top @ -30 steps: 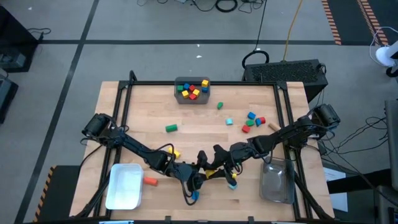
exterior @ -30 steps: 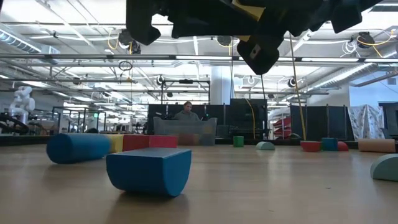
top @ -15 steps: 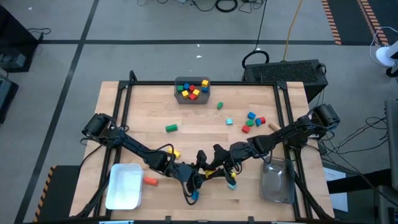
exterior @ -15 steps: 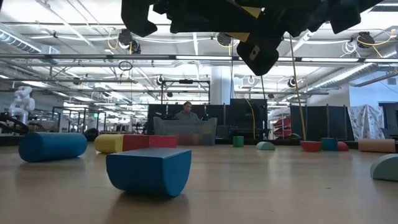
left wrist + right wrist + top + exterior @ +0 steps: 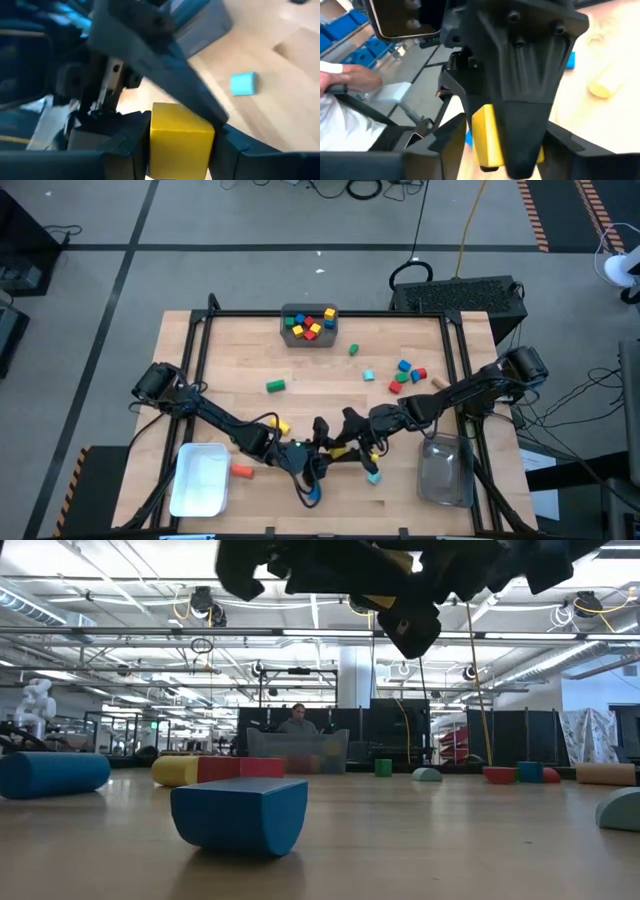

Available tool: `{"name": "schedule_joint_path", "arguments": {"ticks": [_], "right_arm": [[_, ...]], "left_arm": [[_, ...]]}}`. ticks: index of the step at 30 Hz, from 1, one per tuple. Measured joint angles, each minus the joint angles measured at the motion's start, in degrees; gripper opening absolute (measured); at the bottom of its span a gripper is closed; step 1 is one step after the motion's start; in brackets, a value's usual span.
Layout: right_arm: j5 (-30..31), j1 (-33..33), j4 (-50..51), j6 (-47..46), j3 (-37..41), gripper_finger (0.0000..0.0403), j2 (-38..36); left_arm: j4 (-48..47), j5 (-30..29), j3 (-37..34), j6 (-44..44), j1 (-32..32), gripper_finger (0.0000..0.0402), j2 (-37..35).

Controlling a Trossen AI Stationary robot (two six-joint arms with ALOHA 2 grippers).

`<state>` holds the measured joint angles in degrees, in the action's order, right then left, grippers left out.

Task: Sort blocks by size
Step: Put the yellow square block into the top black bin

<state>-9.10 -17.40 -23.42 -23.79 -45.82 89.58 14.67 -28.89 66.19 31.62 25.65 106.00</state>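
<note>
Above the table's near middle my two grippers meet at a yellow block (image 5: 346, 450), which is lifted clear (image 5: 396, 559). My left gripper (image 5: 180, 150) comes from the table's left and is shut on the block (image 5: 181, 134). My right gripper (image 5: 507, 145) comes from the right. It is open, its fingers standing wider than the block (image 5: 485, 135). Loose blocks lie on the wood: a blue one (image 5: 313, 495), a cyan one (image 5: 374, 476), an orange one (image 5: 241, 471), a yellow cylinder (image 5: 280, 425), a green cylinder (image 5: 275, 386) and a cluster (image 5: 408, 374) at the far right. My left gripper pinches the yellow block by two opposite sides (image 5: 156, 142) between its two fingers. The fingers reach in from the table's left, slanting slightly down. The block is clear of the table. My right gripper: one finger (image 5: 170, 80) lies close along the block; whether it touches I cannot tell.
A grey bin (image 5: 309, 312) with several blocks stands at the far edge. A white bin (image 5: 198, 480) is at the near left, a clear bin (image 5: 445, 472) at the near right. A blue cylinder (image 5: 50, 773) lies on the left. A person sits beyond the table.
My left gripper has rolled a little about its own line at the yellow block, both hands staying in place. In the low view the blue cylinder has rolled along the table toward its left edge.
</note>
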Motion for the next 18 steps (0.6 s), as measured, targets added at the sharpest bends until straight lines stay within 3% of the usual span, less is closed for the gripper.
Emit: {"name": "schedule_joint_path", "arguments": {"ticks": [7,13,18], "right_arm": [[4.1,0.9,12.1,0.2,0.0,0.0236,-6.1],[18.9,0.8,29.0,0.6,0.0,0.0236,-14.4],[30.1,0.1,42.2,-1.2,0.0,0.0232,-17.1]], "left_arm": [[-0.4,-5.3,-0.1,-0.2,-0.7,0.0152,-0.8],[-2.8,-10.5,-0.1,-3.5,-3.2,0.0153,-3.0],[-11.6,-9.9,-0.1,-11.8,-11.3,0.0154,-6.4]]}}
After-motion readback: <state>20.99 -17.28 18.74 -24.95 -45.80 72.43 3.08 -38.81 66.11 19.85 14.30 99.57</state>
